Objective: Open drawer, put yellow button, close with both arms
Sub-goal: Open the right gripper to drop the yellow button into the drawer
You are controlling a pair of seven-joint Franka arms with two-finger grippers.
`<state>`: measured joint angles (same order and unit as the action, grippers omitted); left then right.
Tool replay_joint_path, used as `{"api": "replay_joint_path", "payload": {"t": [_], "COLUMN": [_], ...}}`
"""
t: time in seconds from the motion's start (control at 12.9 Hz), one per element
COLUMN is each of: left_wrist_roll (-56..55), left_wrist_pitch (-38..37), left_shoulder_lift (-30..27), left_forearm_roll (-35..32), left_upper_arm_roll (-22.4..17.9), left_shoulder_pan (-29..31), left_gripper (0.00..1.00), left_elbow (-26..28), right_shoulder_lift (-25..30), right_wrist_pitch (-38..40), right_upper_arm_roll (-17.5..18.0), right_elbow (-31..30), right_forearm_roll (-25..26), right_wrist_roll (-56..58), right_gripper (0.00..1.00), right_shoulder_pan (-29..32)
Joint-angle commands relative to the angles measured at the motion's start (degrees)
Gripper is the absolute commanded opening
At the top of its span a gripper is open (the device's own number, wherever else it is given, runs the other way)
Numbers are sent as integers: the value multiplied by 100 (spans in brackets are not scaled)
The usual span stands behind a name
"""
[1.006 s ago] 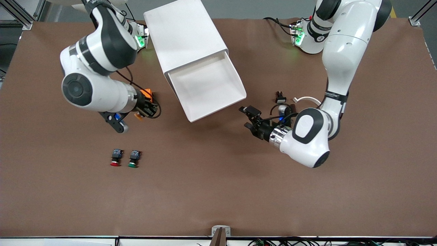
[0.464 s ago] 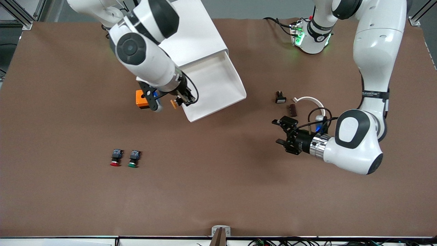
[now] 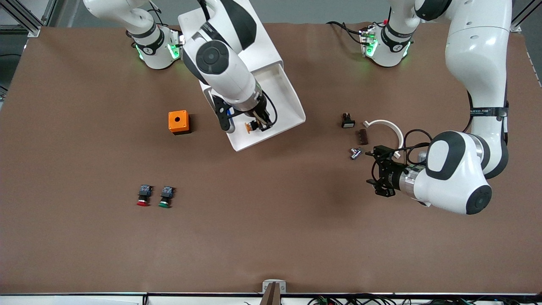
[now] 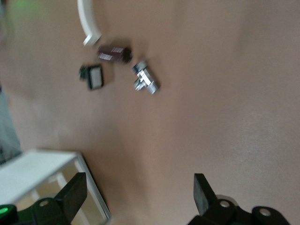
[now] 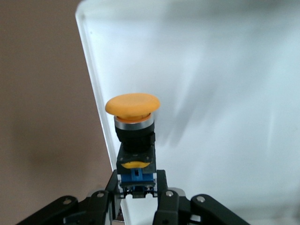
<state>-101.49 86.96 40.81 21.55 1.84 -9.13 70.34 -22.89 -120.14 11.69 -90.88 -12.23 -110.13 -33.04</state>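
overall, we see a brown table (image 3: 271, 237) with two white arms reaching onto it. the largest thing on it is a white cabinet (image 3: 226, 40) lying between the arm bases, and its top drawer (image 3: 292, 108) is pulled out toward the front camera, open and white inside.

the right arm (image 3: 220, 63) stretches over the cabinet, and the right gripper (image 3: 257, 125) hangs over the open drawer near its front edge. its jaws are clenched on the yellow button (image 3: 250, 127), held by the blue rear block with the round yellow cap pointing away from the gripper. in the right wrist view the button (image 5: 132, 123) sits over the drawer's white floor (image 5: 211, 93), just inside one side wall.

the left arm (image 3: 474, 76) waits toward its own end of the table. the left gripper (image 3: 380, 173) hovers above bare table, and the left wrist view shows its two black fingers (image 4: 202, 192) spread wide with nothing between them.

near that gripper lie a curved white strip (image 3: 387, 125), a small black and white part (image 3: 348, 122), a dark brown block (image 3: 363, 135) and a small metal piece (image 3: 355, 153), possibly a fitting.

an orange box (image 3: 178, 122) sits beside the drawer, toward the right arm's end. nearer the front camera, a red-capped button (image 3: 144, 196) and a green-capped button (image 3: 166, 197) stand side by side.
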Motion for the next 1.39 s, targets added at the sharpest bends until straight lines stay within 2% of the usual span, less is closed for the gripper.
{"api": "replay_joint_path", "payload": {"t": [0.0, 0.15, 0.31, 0.39, 0.62, 0.85, 1.16, 1.31], "left_wrist_roll": [1257, 2094, 2570, 2642, 2826, 3336, 3522, 3434], "left_wrist_pitch": [111, 259, 654, 734, 1208, 1464, 1534, 1578], "left_shoulder_lift": [-64, -64, -12, -20, 15, 129, 94, 59], "left_forearm_roll": [-483, -730, -766, -844, -1161, -1214, -1232, -1241], "left_upper_arm_roll": [-26, -35, -43, -52, -35, -35, -43, -43], "left_shoulder_pan": [-159, -378, -729, -879, -1265, -1732, -2626, -3014], "left_gripper": [100, 100, 100, 100, 100, 100, 100, 100], "left_elbow": [59, 59, 85, 94, 111, 156, 147, 147], "right_shoulder_lift": [-40, -49, -66, -40, 39, 258, 338, 338], "right_wrist_pitch": [-54, -167, -151, -133, -72, 16, 1445, 1764], "right_upper_arm_roll": [-62, -62, -71, -79, -115, -53, -27, -27], "right_elbow": [35, 79, 132, 140, 351, 378, 921, 1124], "right_forearm_roll": [98, 64, 72, 124, 414, 424, 336, 213], "right_wrist_roll": [-201, -323, -290, -272, -27, 1034, 3222, 3542], "right_gripper": [15, 50, 80, 99, 100, 100, 100, 100], "right_shoulder_pan": [-45, -27, 51, 43, 349, 885, 1702, 2159]}}
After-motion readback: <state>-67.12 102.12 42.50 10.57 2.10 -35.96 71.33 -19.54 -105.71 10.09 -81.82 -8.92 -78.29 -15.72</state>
